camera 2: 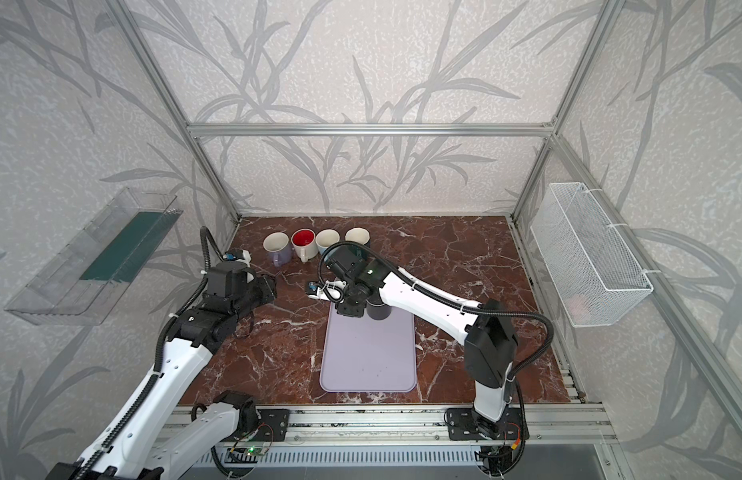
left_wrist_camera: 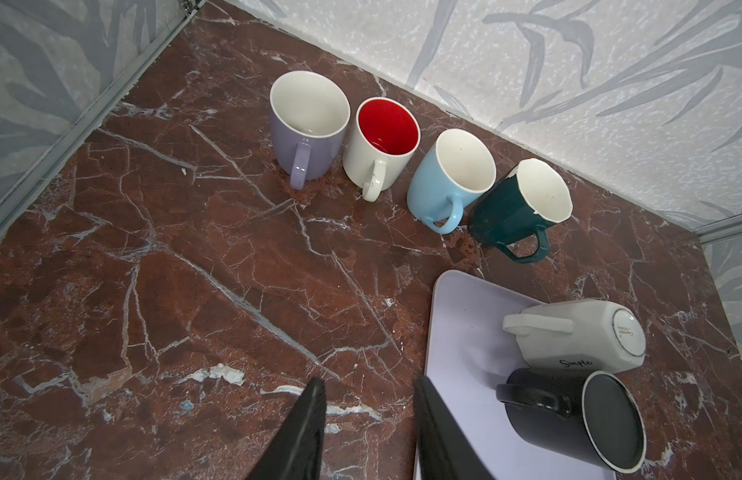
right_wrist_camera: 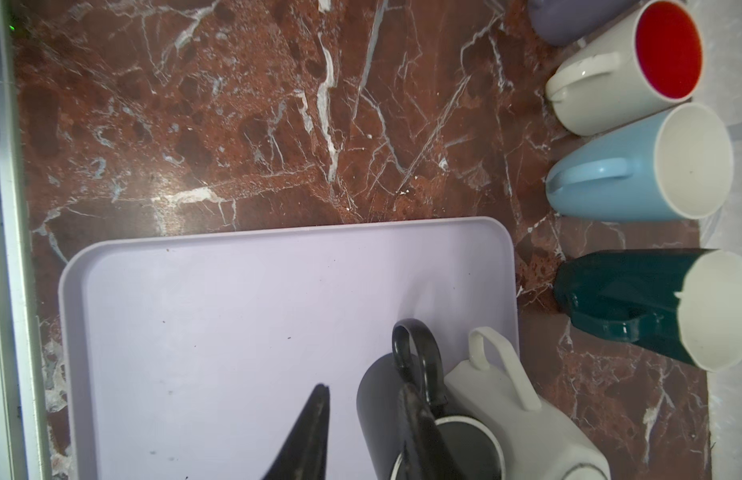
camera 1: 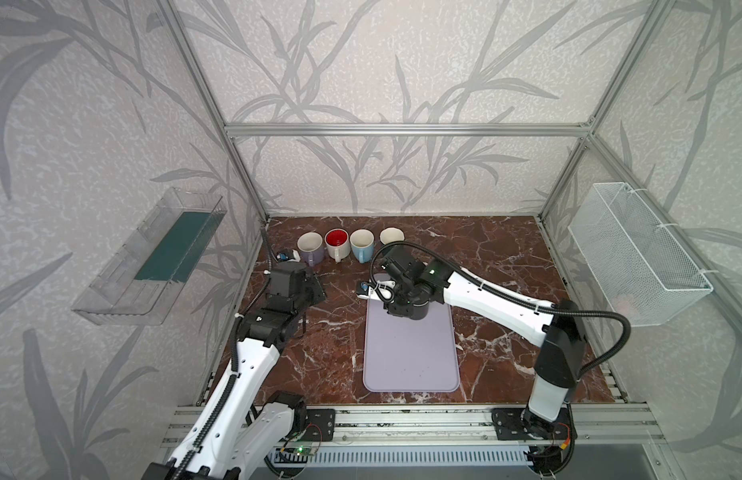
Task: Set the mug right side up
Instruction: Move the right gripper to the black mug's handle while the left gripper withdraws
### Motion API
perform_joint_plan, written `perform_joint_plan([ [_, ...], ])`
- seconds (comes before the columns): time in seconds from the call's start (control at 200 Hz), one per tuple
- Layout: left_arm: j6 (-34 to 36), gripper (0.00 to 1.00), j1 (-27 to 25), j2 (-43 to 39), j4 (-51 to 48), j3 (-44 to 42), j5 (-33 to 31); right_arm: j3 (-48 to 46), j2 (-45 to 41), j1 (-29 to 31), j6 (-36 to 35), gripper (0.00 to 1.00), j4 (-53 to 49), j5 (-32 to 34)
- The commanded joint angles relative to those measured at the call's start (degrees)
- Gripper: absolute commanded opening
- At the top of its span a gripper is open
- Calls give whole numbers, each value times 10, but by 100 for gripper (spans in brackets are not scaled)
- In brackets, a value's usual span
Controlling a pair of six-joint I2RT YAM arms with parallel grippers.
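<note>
Four mugs (left_wrist_camera: pixel 386 141) stand upright along the tabletop's (left_wrist_camera: pixel 195 270) far edge, a black mug (left_wrist_camera: pixel 568 419) and white mug (left_wrist_camera: pixel 577 336) base-up on the tray (camera 1: pixel 411 353) awaiting turning; right end effector (right_wrist_camera: pixel 363 388) spread over the black one, left end effector (left_wrist_camera: pixel 369 384) spread and empty.

The white mug (right_wrist_camera: pixel 527 436) is cut off by the edge in the right wrist view, and so are the black mug (right_wrist_camera: pixel 377 407) and the purple mug (right_wrist_camera: pixel 568 20). In both top views the right arm (camera 1: pixel 494 297) hides the white mug and most of the teal mug (camera 1: pixel 392 236).
</note>
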Motion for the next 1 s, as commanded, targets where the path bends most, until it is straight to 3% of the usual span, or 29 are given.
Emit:
perform_joint_plan([
  [0.0, -11, 39, -2, 1, -20, 4, -8, 69, 60, -3, -16, 32, -106, 55],
  [0.245, -5, 39, -2, -1, -33, 6, -10, 196, 177, -4, -40, 34, -183, 126],
  [0.56, -4, 39, -2, -3, -33, -4, -15, 265, 222, -9, -59, 42, -217, 164],
  [0.995, -6, 39, -2, -7, -27, -11, -9, 273, 224, -32, -76, 46, -261, 125],
])
